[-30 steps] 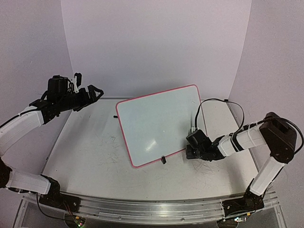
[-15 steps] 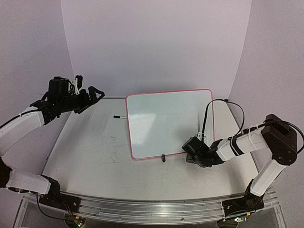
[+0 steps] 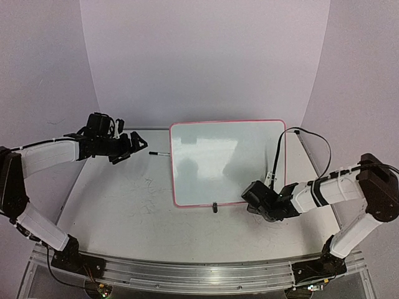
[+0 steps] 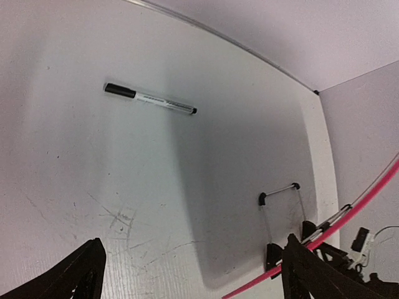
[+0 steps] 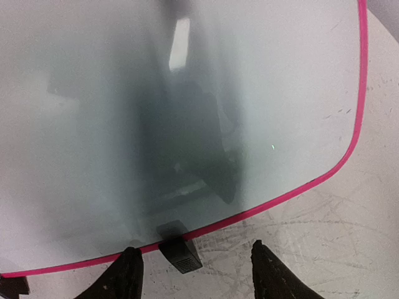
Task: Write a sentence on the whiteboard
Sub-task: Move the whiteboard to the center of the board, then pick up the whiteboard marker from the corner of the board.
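Observation:
The whiteboard [image 3: 227, 163] stands tilted back at mid table, its red rim [image 5: 349, 156] around a blank grey-white face; the sentence is not in view. My right gripper [image 3: 254, 199] sits low at the board's front right corner, open, its fingertips [image 5: 132, 274] either side of a black clip foot [image 5: 181, 252] without touching it. A black-capped marker [image 3: 159, 152] lies flat on the table left of the board. My left gripper [image 3: 138, 146] hovers just left of the marker [image 4: 149, 99], open and empty.
In the left wrist view the board's rim [image 4: 368, 198] and its wire stand [image 4: 279, 190] show from behind. A second clip foot [image 3: 214, 207] stands at the board's front edge. A black cable [image 3: 280, 149] loops over the right arm. The tabletop [image 3: 124, 199] carries faint scribble marks.
My right gripper has opened and let go of the board's lower edge after swinging the board to face the front. The left arm has come down and right toward the marker.

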